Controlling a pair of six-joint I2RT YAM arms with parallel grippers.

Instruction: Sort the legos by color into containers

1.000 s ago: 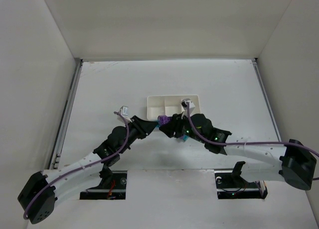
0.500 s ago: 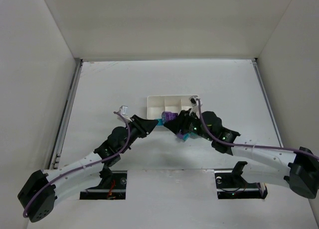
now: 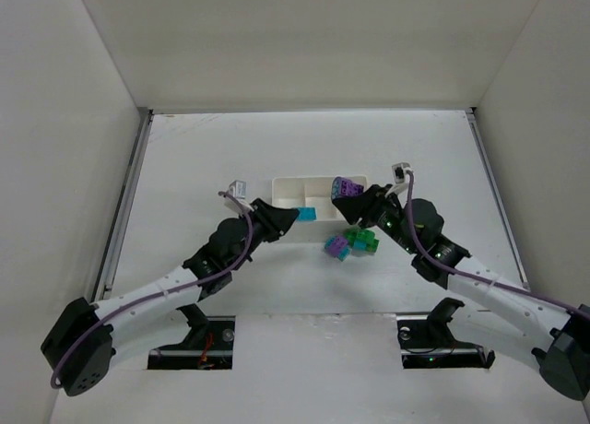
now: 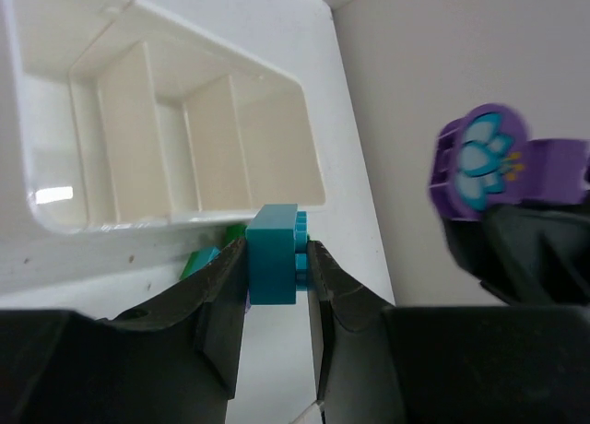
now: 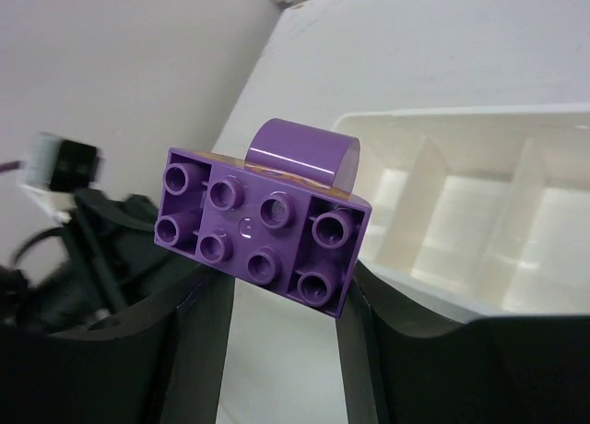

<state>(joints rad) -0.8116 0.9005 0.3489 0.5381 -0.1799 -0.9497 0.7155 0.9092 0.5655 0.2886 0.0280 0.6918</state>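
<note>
Both grippers have drawn apart since a second ago, when they met nose to nose below the tray; the two arms seem to have pulled a joined stack in two. The right gripper point(image 5: 277, 281) is closed on a purple brick point(image 5: 263, 226), studs toward its camera, and in the top view that brick sits over the right end of the white tray point(image 3: 286, 180), probably ready for release there. The left gripper point(image 4: 274, 263) is pinched narrowly on a cyan brick point(image 4: 272, 253), held over the tray's near edge at centre frame, likely waiting for another compartment. All three compartments look empty. Below and right of the tray, a loose cluster of purple, cyan and green bricks point(image 3: 353, 241) lies uncovered on the table point(image 3: 203, 147), yet to be sorted.
</note>
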